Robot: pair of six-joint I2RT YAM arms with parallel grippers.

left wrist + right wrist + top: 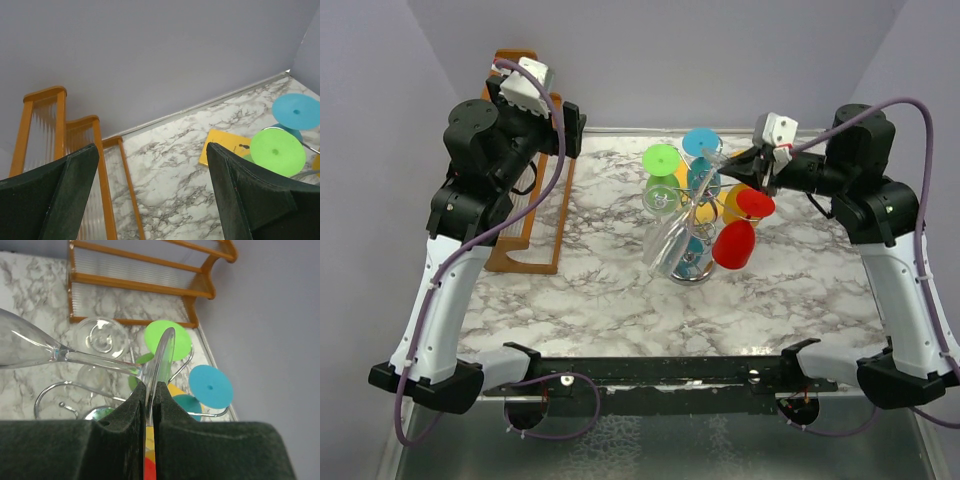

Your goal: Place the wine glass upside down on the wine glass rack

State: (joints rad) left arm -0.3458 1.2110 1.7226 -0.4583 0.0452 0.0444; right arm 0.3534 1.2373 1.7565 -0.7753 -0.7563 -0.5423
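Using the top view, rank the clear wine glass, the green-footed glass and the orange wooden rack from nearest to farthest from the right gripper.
1. In its grip: the clear wine glass, its foot pinched by the right gripper.
2. Mid-table, to the gripper's left: the green-footed glass, hanging on the wine glass rack.
3. Far across, at the table's left edge: the orange wooden rack.

soft, even, bright light in every view, with only faint shadows on the marble table (pixel 600 290). small glints on the wine glass (pixel 30 347); its bowl at 9 o'clock looks slightly soft.
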